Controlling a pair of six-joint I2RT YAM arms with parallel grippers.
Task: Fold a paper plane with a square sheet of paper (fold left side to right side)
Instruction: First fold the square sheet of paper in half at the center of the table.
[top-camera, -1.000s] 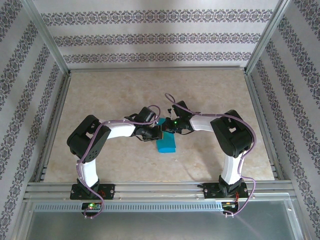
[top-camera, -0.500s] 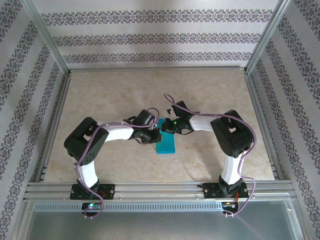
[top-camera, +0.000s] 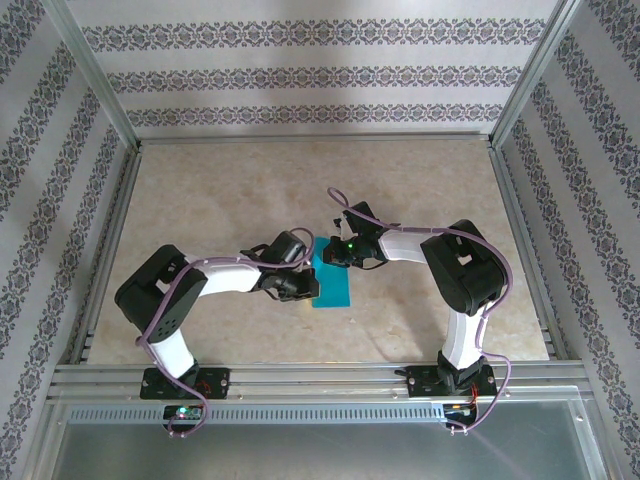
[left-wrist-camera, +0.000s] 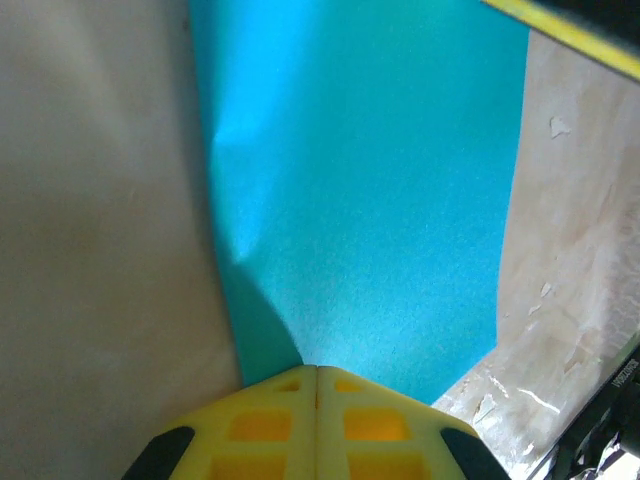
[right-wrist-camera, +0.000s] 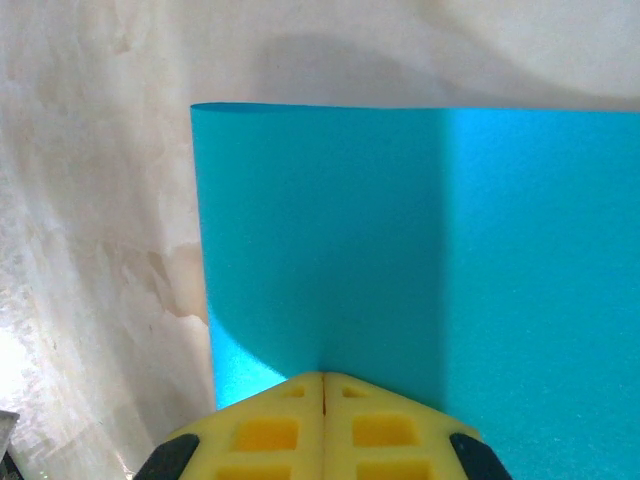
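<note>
Left gripper (left-wrist-camera: 317, 372): blocky yellow fingers closed flush, tips down on the left edge of the teal sheet of paper (top-camera: 333, 286). Right gripper (right-wrist-camera: 323, 377): same, jaws shut, tips on the sheet's far end. The paper is matte and fine-grained, a narrow crisp-edged rectangle lying mid-table between both wrists. Table (top-camera: 430, 180): beige marbled, scuffed.

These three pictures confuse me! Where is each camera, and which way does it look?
Top external: above and behind the arms, looking down at the table; both arms, left tool and right tool show.
Left wrist: on the left wrist, looking past its shut fingertips at the blue paper.
Right wrist: on the right wrist, likewise, past its own fingertips.
Shared: all see the blue paper.
</note>
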